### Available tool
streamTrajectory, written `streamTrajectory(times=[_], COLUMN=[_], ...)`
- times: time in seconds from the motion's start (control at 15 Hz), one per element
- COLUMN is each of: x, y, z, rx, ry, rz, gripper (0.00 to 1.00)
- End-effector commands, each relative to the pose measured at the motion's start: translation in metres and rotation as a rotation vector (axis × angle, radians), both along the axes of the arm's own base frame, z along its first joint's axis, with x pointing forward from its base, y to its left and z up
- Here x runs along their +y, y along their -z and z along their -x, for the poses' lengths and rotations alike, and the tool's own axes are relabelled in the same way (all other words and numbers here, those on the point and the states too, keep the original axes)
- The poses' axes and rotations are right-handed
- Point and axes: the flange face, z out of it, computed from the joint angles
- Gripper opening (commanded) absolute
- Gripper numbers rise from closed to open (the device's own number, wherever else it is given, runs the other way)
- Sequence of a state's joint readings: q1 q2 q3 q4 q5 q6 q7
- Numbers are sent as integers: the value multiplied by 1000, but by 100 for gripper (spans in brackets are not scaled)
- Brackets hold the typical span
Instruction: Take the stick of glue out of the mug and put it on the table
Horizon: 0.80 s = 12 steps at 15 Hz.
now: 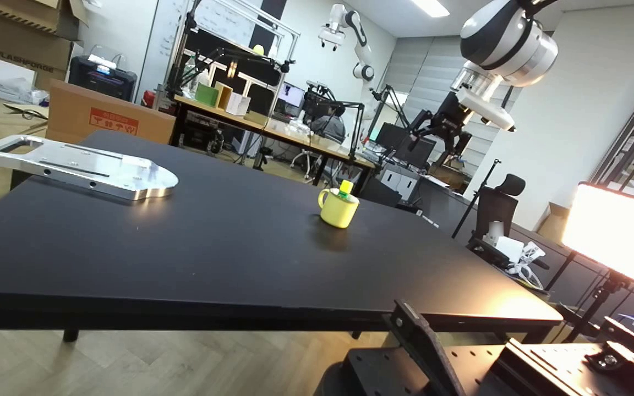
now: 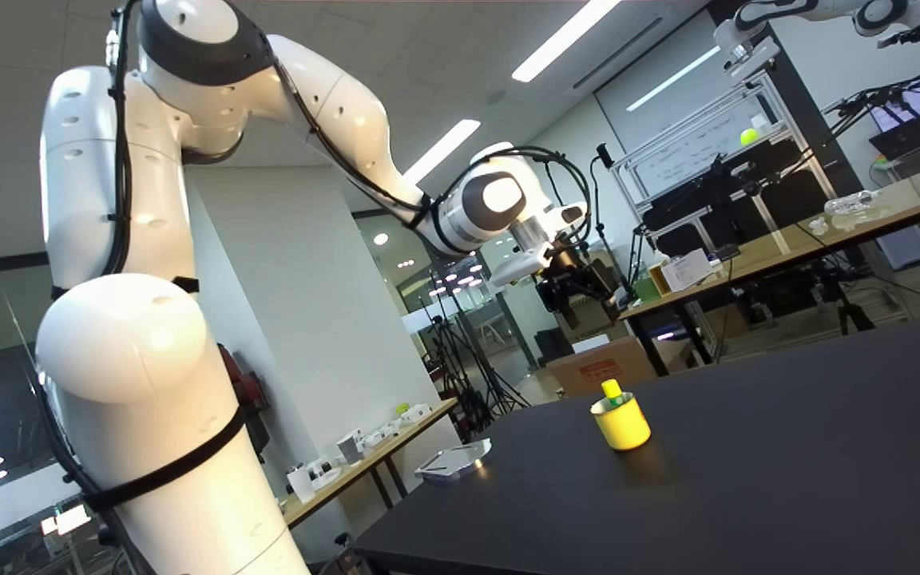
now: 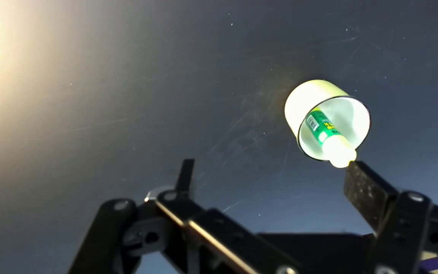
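Observation:
The yellow mug (image 1: 338, 213) stands upright on the black table (image 1: 212, 253). It also shows in an exterior view (image 2: 625, 427) and in the wrist view (image 3: 310, 97). The stick of glue (image 1: 345, 188) stands in the mug, its yellow cap above the rim. In the wrist view the stick of glue (image 3: 323, 127) has a green label and leans against the mug's inner wall. My gripper (image 3: 272, 167) is open and empty, its fingers wide apart. In both exterior views the gripper (image 1: 439, 144) is well above the table, apart from the mug.
A silver metal plate with a handle slot (image 1: 83, 165) lies at the table's end, also in an exterior view (image 2: 456, 461). A bright light panel (image 1: 619, 236) stands beside the table. A black metal mount (image 1: 493, 368) is near the table's edge.

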<state>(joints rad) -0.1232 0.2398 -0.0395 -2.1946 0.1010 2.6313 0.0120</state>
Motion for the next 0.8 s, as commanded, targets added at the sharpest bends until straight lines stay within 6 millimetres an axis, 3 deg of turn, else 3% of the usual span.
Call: streamTrajectory(times=[0.0, 0.4, 0.53, 0.73], x=[16, 74, 83, 81], y=[5, 32, 43, 64], z=[-56, -115, -132, -154], rx=[0, 55, 65, 47], ry=[-128, -399, -443, -490], rz=[-4, -21, -15, -25], gripper=[100, 100, 100, 100])
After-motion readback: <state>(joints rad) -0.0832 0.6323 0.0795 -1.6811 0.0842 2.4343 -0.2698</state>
